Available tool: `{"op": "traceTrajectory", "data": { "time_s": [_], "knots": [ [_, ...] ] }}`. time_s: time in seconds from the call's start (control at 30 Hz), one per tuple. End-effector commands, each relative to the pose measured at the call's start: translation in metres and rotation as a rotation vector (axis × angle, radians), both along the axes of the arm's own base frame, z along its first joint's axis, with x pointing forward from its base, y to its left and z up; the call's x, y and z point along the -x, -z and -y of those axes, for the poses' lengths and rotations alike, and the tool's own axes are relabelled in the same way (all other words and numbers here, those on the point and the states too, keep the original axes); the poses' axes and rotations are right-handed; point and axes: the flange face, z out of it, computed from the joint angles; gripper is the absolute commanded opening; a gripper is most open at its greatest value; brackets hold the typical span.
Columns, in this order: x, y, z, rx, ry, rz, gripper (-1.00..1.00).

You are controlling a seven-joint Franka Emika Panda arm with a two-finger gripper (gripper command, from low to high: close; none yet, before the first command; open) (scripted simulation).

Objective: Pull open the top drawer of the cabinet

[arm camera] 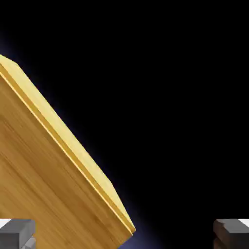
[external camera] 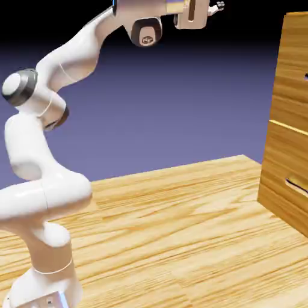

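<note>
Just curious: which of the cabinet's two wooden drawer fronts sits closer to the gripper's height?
The top drawer, above the seam; the lower drawer sits near the table. The open gripper hangs higher than both.

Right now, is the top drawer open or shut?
Shut, it seems: the top drawer sits flush with the cabinet front. The open gripper is far from it.

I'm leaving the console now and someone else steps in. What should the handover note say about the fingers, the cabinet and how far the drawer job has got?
Gripper: fingers open, holding nothing, high up near the exterior view's top edge, well clear of the cabinet.
Cabinet: at the exterior view's right edge, on the table.
Top drawer: looks shut, front flush; its handle is barely in view.
Done: nothing yet.
Left: bring the fingers to the top drawer's handle, grip, pull it open.
</note>
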Motion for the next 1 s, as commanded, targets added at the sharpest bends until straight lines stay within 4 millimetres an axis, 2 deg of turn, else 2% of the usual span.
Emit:
{"op": "traceTrajectory", "data": {
  "time_s": [0.0, 0.17, 0.33, 0.5, 0.67, 0.73, 0.97],
  "knots": [
    [-0.012, 0.004, -0.004, 0.035, -0.007, -0.006, 0.00],
    [-0.078, 0.036, -0.011, 0.198, -0.045, -0.045, 0.00],
    [-0.149, 0.084, 0.001, 0.339, -0.091, -0.096, 0.00],
    [-0.218, 0.147, 0.034, 0.449, -0.143, -0.146, 0.00],
    [-0.276, 0.222, 0.086, 0.524, -0.193, -0.185, 0.00],
    [-0.276, 0.224, 0.087, 0.525, -0.194, -0.186, 0.00],
    [-0.313, 0.221, 0.086, 0.526, -0.192, -0.185, 0.00]
  ]
}}
